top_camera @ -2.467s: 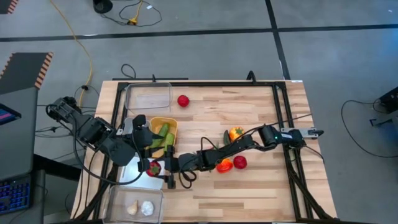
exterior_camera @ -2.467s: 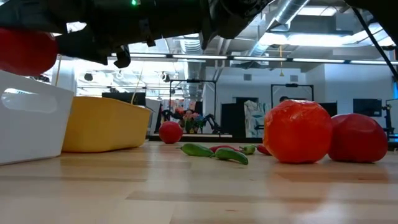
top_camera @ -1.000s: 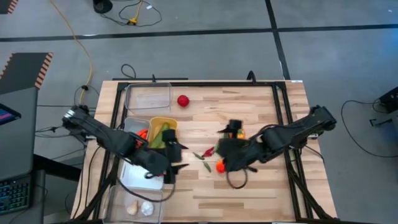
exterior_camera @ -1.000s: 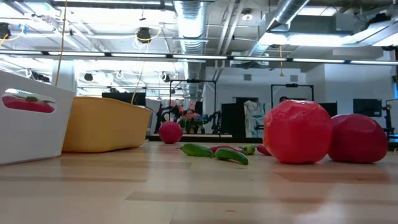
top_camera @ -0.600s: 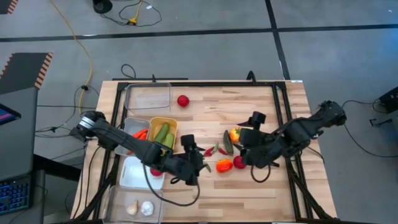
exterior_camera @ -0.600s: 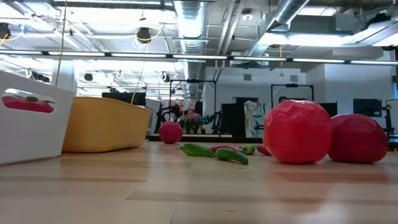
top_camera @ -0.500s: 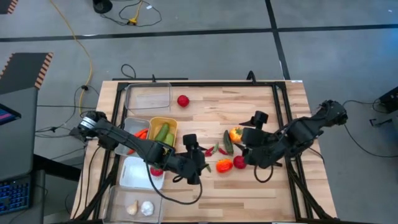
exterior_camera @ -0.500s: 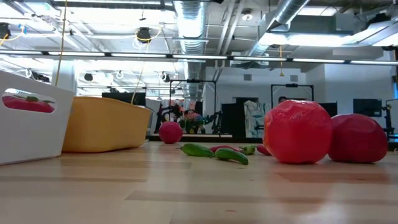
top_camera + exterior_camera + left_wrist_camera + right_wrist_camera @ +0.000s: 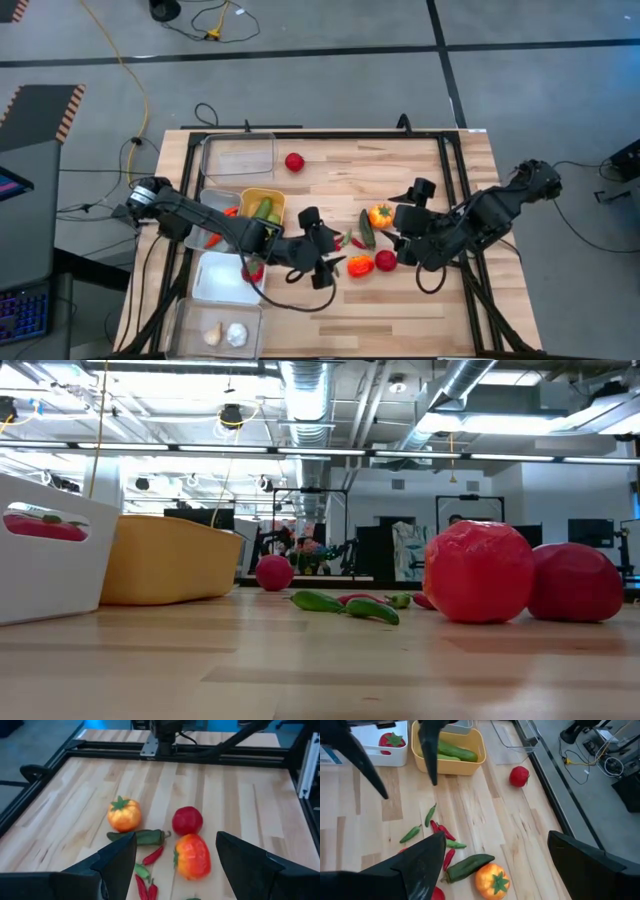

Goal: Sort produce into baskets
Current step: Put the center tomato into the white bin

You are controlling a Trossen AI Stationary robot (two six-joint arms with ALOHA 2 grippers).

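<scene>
My left gripper (image 9: 322,258) is open above the table's middle, just left of several small red and green chillies (image 9: 342,243); it also shows in its wrist view (image 9: 175,870). Ahead of it lie an orange-red pepper (image 9: 192,856), a red tomato (image 9: 187,820), an orange pepper (image 9: 124,814) and a dark green vegetable (image 9: 137,837). My right gripper (image 9: 402,240) is open and empty right of the red tomato (image 9: 385,261); it also shows in its wrist view (image 9: 495,870). Another tomato (image 9: 293,161) lies at the far side.
At the left stand a yellow basket (image 9: 246,199) with cucumbers, a grey basket (image 9: 206,201) with carrots, a white basket (image 9: 222,285) with a tomato (image 9: 392,740), a clear basket (image 9: 238,157) at the far side and a clear basket (image 9: 195,318) with garlic at the near edge.
My left gripper has gone from beside the white basket toward the table's right edge, up to the chillies. My right gripper has drawn back toward the table's right edge, away from the white basket. The tomato that was held above the white basket now lies in it; the other produce has stayed where it was.
</scene>
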